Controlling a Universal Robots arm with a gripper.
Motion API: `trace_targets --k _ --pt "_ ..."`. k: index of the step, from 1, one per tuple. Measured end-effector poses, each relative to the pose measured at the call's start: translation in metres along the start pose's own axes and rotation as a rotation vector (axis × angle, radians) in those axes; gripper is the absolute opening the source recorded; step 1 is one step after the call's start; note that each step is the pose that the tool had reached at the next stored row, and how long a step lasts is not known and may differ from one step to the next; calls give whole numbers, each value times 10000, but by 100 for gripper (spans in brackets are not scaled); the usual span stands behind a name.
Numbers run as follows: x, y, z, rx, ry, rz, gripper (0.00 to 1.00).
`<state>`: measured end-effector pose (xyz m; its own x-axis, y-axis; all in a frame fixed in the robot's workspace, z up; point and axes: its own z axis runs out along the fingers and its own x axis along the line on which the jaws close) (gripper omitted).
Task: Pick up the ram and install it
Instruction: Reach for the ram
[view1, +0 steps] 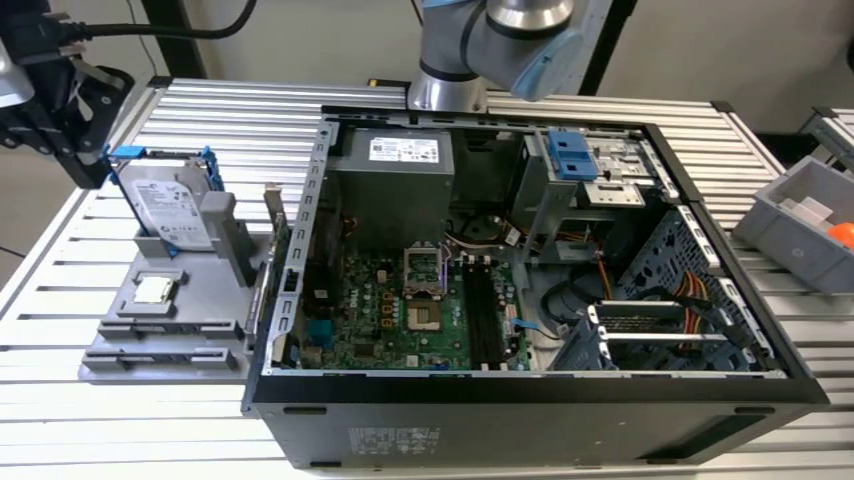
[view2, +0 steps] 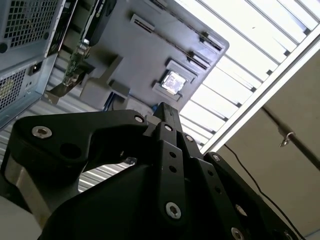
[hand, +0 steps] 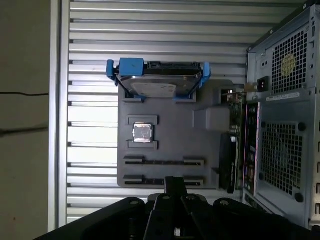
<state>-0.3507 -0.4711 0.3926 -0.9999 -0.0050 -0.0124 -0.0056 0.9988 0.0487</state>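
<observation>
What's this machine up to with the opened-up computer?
A robot arm's gripper, shut and empty, hangs over a grey tray beside the open computer case. The tray holds a hard drive, a chip and thin dark strips that look like memory sticks on edge. Nothing has been picked up yet.

Probably a lab: slatted workbench (view1: 227, 110), opened computer case (view1: 534, 425)
</observation>
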Motion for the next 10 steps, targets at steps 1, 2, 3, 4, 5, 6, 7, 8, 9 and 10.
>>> trace_targets --k 1,2,3,4,5,6,7,8,9,10 --pt "0 -8 0 0 -1 0 0" --pt "0 -15 -1 0 -1 0 0" --pt "0 -22 -1 0 0 0 0" --pt "0 -31 -1 0 0 0 0" --pt "1 -39 -2 0 -1 0 0" --pt "0 -50 -3 0 0 0 0" --pt "1 -60 -3 0 0 0 0" --pt "1 -71 -3 0 0 1 0" --pt "1 -81 -4 0 1 2 0" --pt "1 -91 -5 0 2 3 0"
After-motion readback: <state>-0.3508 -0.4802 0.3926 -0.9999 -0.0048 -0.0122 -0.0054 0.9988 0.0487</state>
